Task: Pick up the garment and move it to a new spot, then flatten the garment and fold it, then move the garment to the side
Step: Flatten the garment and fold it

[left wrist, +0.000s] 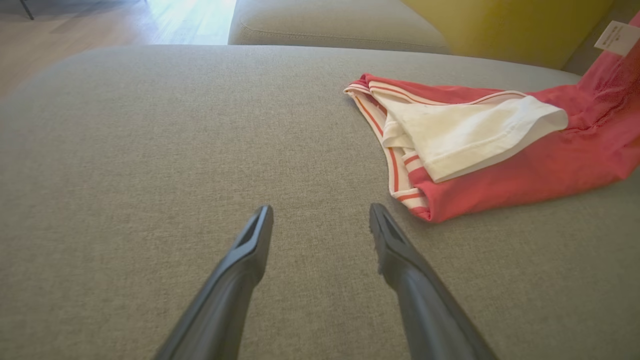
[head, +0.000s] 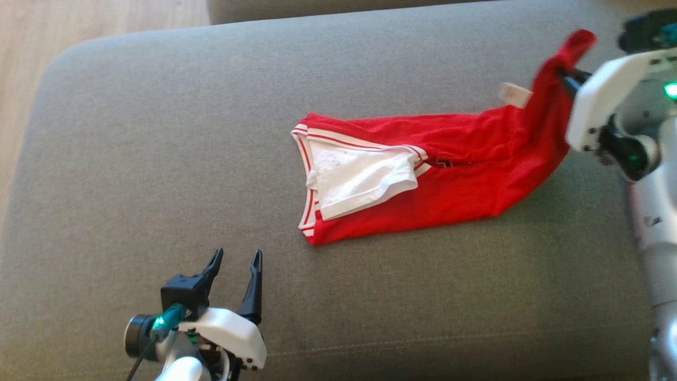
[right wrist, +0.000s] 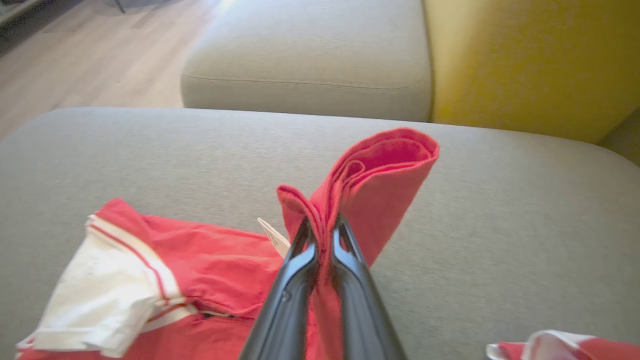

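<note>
Seen from the head view, bare grey cushion (head: 132, 159) lies open from 6 through 11 o'clock; the red garment (head: 476, 164), one end raised at 2 o'clock, blocks centre-right.

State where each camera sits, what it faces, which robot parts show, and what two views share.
Head view: on the head, down at the red shirt on the grey seat; open left gripper, right gripper pinching its raised end.
Left wrist view: left wrist, along spread fingers across the seat.
Right wrist view: right wrist, along shut fingers holding the shirt.
Wrist views share the yellow cushion.
</note>
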`<state>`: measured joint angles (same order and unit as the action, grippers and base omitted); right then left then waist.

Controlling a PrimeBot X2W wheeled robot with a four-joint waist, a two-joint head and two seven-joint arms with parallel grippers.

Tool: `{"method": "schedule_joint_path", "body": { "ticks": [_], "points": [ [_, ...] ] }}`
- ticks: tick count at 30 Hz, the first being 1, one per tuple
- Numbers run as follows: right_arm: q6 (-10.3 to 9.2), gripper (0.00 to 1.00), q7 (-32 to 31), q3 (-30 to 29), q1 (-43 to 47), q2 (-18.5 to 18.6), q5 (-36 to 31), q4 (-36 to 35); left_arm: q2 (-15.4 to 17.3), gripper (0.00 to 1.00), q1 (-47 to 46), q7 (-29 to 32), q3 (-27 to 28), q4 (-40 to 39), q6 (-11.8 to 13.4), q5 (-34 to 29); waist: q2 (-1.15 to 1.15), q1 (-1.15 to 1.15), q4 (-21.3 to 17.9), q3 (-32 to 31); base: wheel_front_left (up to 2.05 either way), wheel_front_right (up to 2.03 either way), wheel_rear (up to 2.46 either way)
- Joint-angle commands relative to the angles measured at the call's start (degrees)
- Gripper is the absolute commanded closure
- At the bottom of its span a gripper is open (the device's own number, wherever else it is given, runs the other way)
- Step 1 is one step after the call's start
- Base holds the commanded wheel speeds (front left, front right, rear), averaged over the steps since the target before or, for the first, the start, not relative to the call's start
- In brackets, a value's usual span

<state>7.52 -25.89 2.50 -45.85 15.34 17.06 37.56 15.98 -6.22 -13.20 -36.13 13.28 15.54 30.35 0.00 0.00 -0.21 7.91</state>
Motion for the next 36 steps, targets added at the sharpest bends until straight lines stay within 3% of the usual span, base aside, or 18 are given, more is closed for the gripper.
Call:
{"method": "schedule_joint_path", "body": {
  "ticks": [1,8,16,23,36],
  "points": [
    [-0.03,1.0,-1.64,1.73,0.25,-1.21,2.1,-4.32,0.19,0.0,-1.44,-0.32,1.8,-1.3,-0.08,0.27,0.0,0.0,0.71,-0.49,0.0,0.0,0.0],
    [-0.03,1.0,-7.36,3.48,4.2,-6.09,8.17,-12.93,-0.5,0.0,-1.24,-0.29,1.06,-0.76,-0.37,0.6,0.0,0.0,4.14,-1.57,0.0,0.0,0.0],
    [-0.03,1.0,-9.1,4.46,6.72,-11.5,10.51,-15.38,-1.28,0.0,-1.23,0.66,-0.03,-0.04,-0.45,0.98,0.0,0.0,8.58,-1.8,0.0,0.0,0.0],
    [-0.03,1.0,-8.47,5.72,7.35,-12.39,11.29,-13.55,-2.0,0.0,-1.44,0.68,-0.69,0.48,-0.51,1.05,0.0,0.0,11.38,-1.68,0.0,0.0,0.0],
    [-0.03,1.0,-5.24,12.95,5.03,-12.45,18.63,-3.83,-2.97,0.0,-2.21,0.15,-1.29,1.74,-0.99,1.37,0.0,0.0,14.19,-0.5,0.0,0.0,0.0]
  ]
}}
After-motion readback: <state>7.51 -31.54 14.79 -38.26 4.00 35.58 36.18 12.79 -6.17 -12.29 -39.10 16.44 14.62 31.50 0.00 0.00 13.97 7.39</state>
